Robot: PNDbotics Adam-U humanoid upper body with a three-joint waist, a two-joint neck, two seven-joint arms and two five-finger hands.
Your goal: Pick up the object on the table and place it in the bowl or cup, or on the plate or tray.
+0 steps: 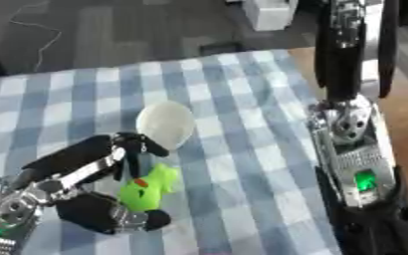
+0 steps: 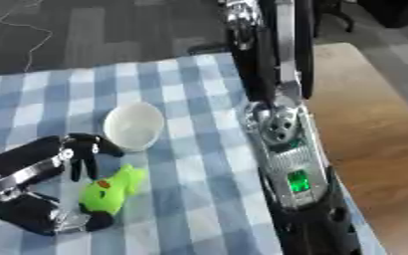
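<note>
A bright green toy [image 1: 148, 189] with an orange spot lies on the blue-and-white checked cloth [image 1: 242, 99]. Just beyond it stands a white bowl [image 1: 165, 124], with nothing in it. My left hand [image 1: 112, 211] comes in from the lower left and straddles the toy. Its thumb lies against the toy's near end, and its fingers [image 1: 136, 149] hang down beside the far end, next to the bowl's rim, apart from the toy. My right arm [image 1: 351, 149] runs down the right side. Its black end, the right hand [image 1: 377, 229], is held up high above the table, by the cloth's right edge.
The cloth covers the table to the left and far side of the bowl. To the right of the cloth there is bare wooden table [image 2: 373, 124]. Dark floor and a white box [image 1: 268, 12] lie beyond the far edge.
</note>
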